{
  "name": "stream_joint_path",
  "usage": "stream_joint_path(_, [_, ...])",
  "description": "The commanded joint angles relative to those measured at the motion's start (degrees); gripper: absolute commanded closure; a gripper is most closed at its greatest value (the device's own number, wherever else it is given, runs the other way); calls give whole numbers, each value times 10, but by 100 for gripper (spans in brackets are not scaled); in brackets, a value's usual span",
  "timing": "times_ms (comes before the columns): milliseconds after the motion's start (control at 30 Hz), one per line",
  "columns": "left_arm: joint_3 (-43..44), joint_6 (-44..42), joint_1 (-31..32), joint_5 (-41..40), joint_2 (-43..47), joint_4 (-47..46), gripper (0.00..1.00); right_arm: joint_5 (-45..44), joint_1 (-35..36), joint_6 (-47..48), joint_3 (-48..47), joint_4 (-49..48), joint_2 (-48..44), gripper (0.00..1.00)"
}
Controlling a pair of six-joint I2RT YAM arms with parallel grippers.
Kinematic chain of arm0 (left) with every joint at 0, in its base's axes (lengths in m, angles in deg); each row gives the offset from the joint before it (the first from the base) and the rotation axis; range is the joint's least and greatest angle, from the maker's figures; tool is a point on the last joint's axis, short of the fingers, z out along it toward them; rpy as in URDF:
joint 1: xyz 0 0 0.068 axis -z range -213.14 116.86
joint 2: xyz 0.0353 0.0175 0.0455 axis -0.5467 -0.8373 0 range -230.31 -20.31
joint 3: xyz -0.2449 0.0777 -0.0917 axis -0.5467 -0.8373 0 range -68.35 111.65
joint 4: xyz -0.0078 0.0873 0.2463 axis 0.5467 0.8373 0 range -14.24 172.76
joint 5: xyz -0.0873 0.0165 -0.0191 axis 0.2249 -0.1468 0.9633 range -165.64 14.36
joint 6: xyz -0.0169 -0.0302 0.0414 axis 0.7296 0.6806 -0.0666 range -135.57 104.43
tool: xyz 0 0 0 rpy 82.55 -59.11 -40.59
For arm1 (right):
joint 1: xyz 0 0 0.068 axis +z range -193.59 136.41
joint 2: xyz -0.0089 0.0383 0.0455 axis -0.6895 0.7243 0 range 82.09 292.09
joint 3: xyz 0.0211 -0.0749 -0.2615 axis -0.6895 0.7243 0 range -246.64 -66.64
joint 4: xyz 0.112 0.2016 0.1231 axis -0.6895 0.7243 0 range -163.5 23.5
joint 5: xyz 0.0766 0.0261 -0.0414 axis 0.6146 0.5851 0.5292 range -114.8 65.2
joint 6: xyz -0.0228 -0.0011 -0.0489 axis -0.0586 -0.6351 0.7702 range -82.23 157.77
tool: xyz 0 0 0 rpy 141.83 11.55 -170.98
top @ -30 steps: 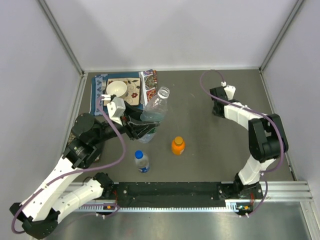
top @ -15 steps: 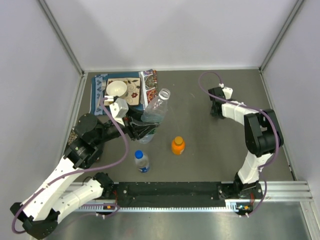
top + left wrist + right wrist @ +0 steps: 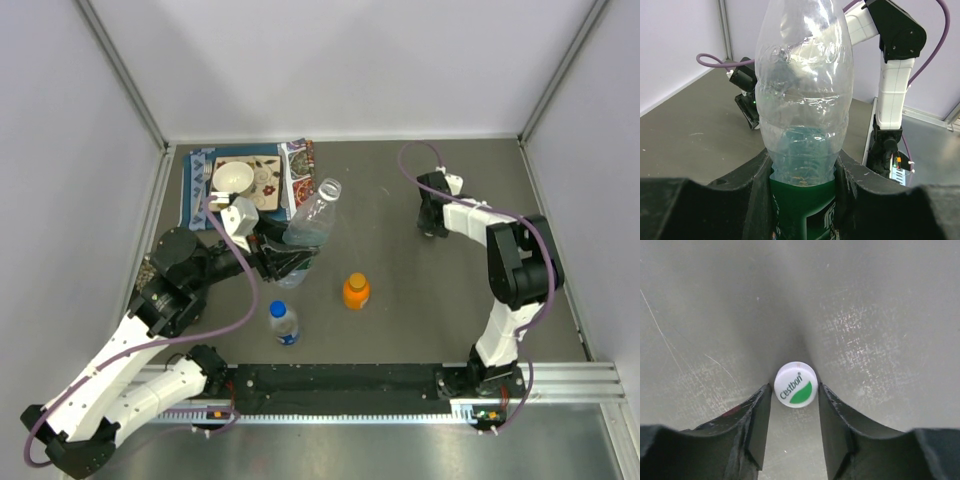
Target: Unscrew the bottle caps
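Left claw (image 3: 288,262) pinches the greenish bottle (image 3: 805,100) low on its body, centre-left of top view; bottle tilted, mouth open. Right claw (image 3: 432,224), upper right, flanks the white cap (image 3: 795,384) lying on the table (image 3: 880,300). Gripping or slack: cannot tell.

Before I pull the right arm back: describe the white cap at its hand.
The white cap is small, round, plastic-looking, top face up, printed Cestbon over a green leaf shape. Off any bottle, it seems to lie flat on the scratched grey table, between the two fingertips of the right hand; whether they touch its rim is unclear.
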Motion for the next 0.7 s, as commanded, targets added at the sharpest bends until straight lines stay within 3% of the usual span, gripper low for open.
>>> stream_joint_path(0, [-7,1,-3,-5,9,-22,76,17,-5,-8,-9,18,7,54])
stream_joint_path(267, [-12,0,-2,-6,6,-22,76,7,-5,-23,-59,48,-86,27])
stream_joint_path(433, [-10,-3,-2,-11,-4,-21,76,28,-5,-55,-137,77,-208,25])
stream_joint_path(533, [-7,-5,-2,-14,-16,-22,76,107,-4,-79,-107,8,-326,25])
stream_joint_path(667, [-3,-6,-2,-10,-39,-22,75,366,4,-83,-64,-125,-436,20])
